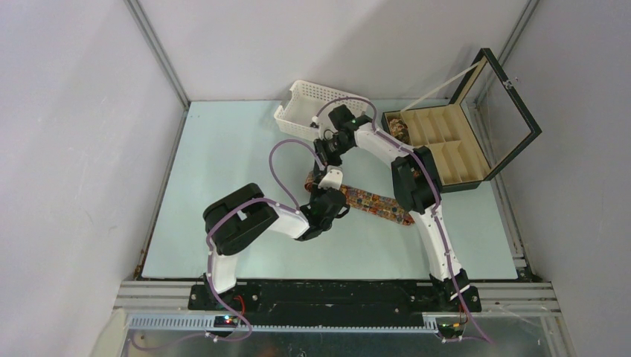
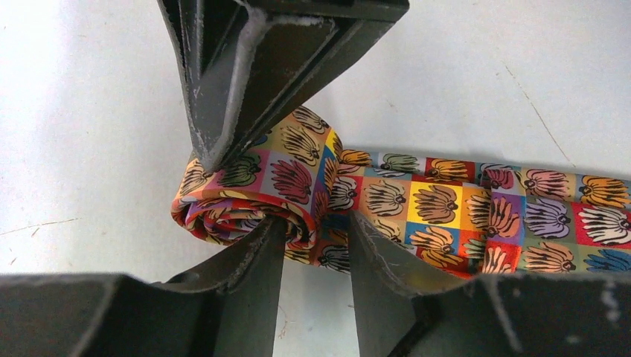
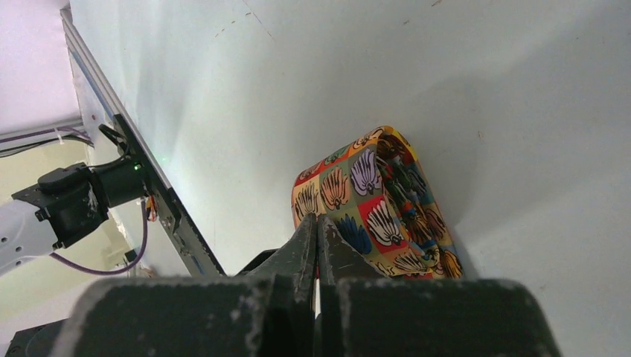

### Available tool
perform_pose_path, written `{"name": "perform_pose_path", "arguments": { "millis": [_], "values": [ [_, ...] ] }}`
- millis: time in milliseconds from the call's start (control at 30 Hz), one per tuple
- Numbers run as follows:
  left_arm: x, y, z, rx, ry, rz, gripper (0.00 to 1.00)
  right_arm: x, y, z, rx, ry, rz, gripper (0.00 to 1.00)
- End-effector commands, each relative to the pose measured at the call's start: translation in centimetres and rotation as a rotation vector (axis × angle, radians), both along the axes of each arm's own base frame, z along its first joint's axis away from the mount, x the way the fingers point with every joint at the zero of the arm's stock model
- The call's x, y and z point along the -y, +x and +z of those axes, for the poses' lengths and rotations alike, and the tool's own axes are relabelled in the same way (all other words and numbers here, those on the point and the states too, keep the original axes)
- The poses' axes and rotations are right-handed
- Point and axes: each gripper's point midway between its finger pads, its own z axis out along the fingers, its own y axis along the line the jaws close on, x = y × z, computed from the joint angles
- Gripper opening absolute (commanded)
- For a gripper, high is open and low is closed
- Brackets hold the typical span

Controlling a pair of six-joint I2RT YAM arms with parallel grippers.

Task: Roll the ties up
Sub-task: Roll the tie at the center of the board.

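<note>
Patterned necktie (image 2: 446, 208), one end coiled, on a pale worktop (image 2: 89, 111). Left fingers (image 2: 257, 268) stand apart at the coil; right fingers (image 3: 301, 256), pressed together, touch its top.

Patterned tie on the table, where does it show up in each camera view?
Top external: tie lies diagonally at centre.
Left wrist: tie at centre, rolled end left, flat strip running right.
Right wrist: tie just right of centre, curled.
Shared landmark: the pale table beneath it.
</note>
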Motion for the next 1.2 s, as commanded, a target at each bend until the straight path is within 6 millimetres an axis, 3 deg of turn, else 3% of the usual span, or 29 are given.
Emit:
{"name": "perform_pose_path", "arguments": {
  "millis": [0,633,967,1133,1167],
  "values": [
    [0.6,0.6,1.2,0.032,-0.034,0.027,0.44,0.1,0.9,0.1,0.025,-0.008,-0.008,0.00],
    [-0.6,-0.8,1.4,0.002,-0.111,0.041,0.52,-0.2,1.7,1.2,0.052,0.022,-0.028,0.00],
    [-1.5,-1.8,3.6,0.027,-0.152,0.047,0.53,-0.5,2.0,1.6,0.063,0.036,-0.035,0.00],
    [-3.6,-3.6,4.5,0.046,-0.205,0.068,0.53,-0.6,2.2,1.8,0.067,0.037,-0.043,0.00],
    [-3.9,-3.9,5.5,0.059,-0.234,0.072,0.53,-0.5,2.2,1.7,0.067,0.035,-0.046,0.00]
  ]
}}
